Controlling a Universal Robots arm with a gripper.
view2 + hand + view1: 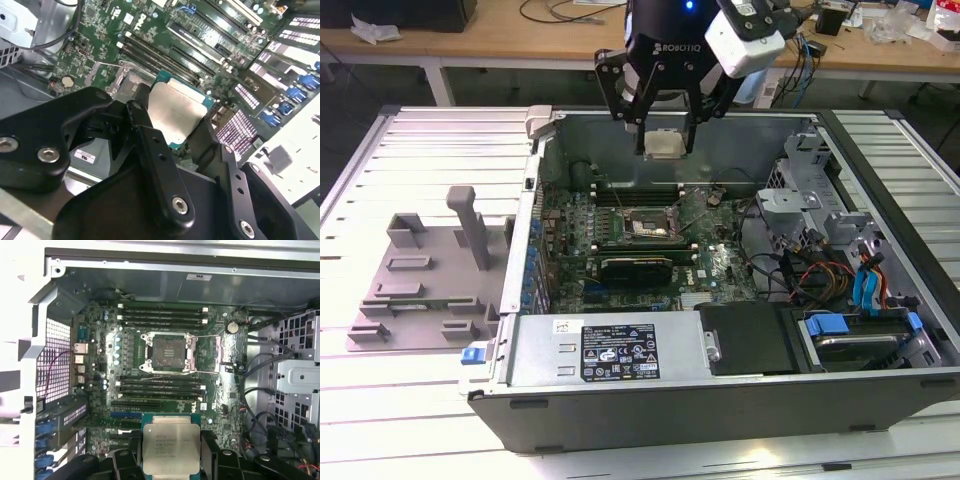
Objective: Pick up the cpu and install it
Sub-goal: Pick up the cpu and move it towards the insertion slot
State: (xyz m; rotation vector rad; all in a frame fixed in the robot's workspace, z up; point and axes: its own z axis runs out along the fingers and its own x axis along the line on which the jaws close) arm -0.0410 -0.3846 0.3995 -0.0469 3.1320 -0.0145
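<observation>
Where the exterior view is consulted, the slatted metal worktop (430, 150) carries an open computer chassis (720, 410). A grey plastic tray (420, 270) with raised blocks and an upright post lies just beside the chassis, toward the exterior view's left. Inside the chassis, the green motherboard (620, 215) lies flat on the chassis floor. Drive bays and bundled cables occupy the side toward the exterior view's right.

The end effector (665, 140) hangs above the rear part of the chassis opening. Its two black fingers are closed onto opposite edges of the cpu (665, 148), which is held flat with its metal top facing up. The exterior view shows the cpu raised well clear of the board, a height that neither wrist view conveys.

The first wrist view looks down onto the board. The socket (169, 351) sits near the board's centre with its dark middle uncovered and banks of memory slots on two sides. In this view the cpu appears apart from the socket, with one bank of memory slots between them.

The second wrist view is oblique and close. It shows one of the fingers (150, 145) bearing directly on the cpu's edge, and the thin green rim around the metal top.
</observation>
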